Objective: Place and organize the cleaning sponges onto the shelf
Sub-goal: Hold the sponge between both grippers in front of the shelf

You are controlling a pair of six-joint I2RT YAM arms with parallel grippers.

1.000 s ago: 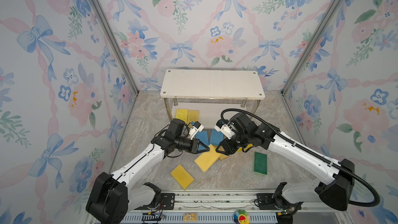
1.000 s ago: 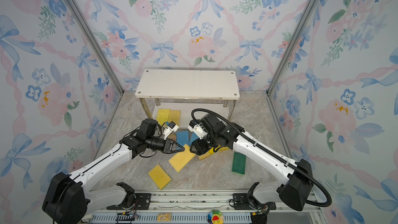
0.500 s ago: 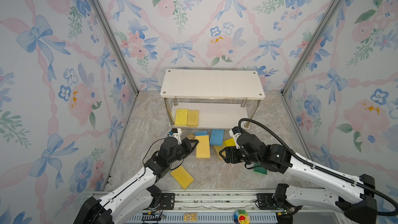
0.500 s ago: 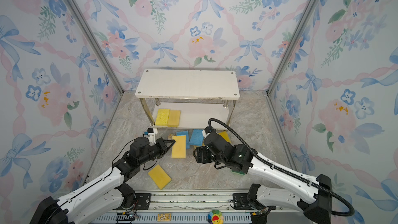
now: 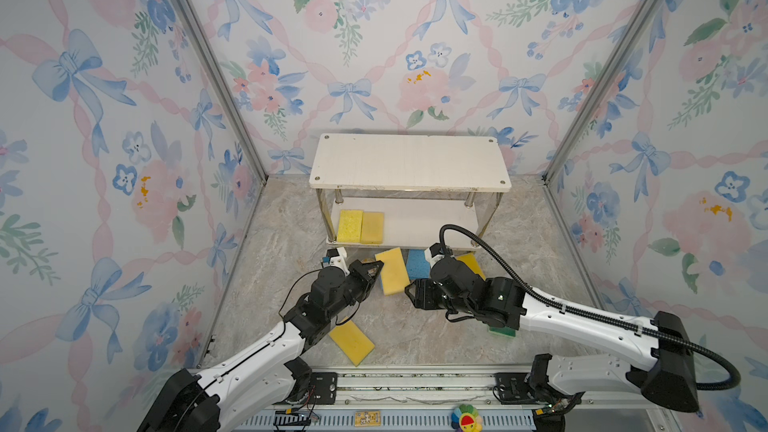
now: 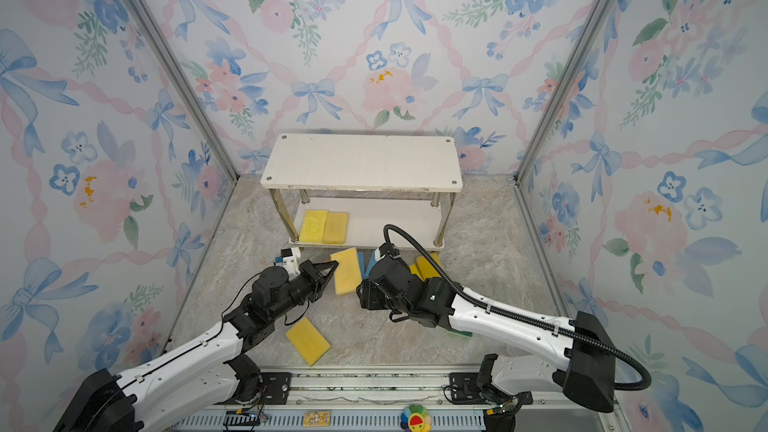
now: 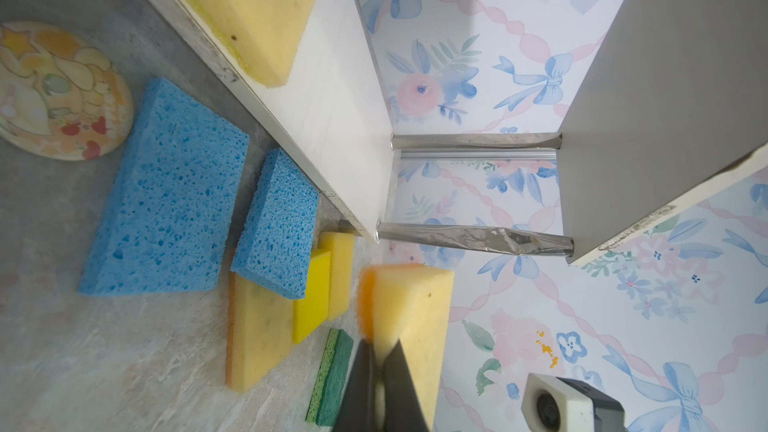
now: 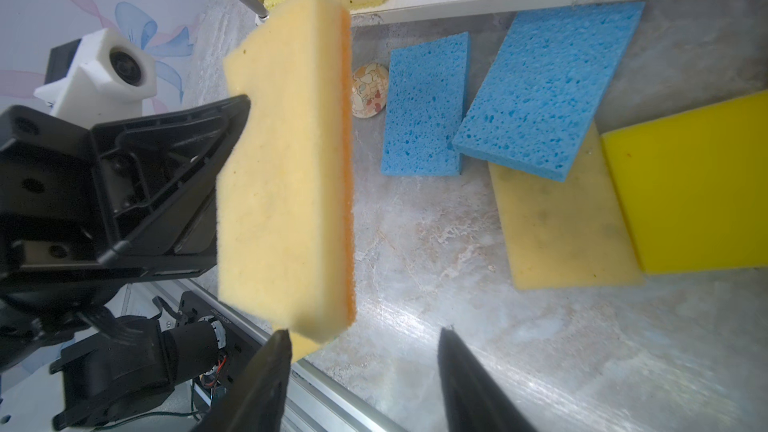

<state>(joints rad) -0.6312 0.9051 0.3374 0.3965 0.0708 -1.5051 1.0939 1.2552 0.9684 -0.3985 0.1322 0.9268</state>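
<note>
The left gripper (image 5: 376, 275) is closed tight on one long edge of a yellow sponge (image 5: 392, 270). The sponge hangs above the floor (image 5: 291, 243) at the centre of both top views, just below the shelf (image 5: 409, 160). Its long axis runs up and down the frame. The upper short end points to the lower board (image 5: 428, 218), where two yellow sponges (image 5: 360, 226) lie side by side at the left. The right gripper (image 8: 361, 336) has its jaws apart and holds nothing, just beside the sponge's lower end. Two blue sponges (image 8: 424, 105), a round disc (image 8: 370, 91) and other yellow sponges (image 8: 557, 222) lie on the floor around it.
</note>
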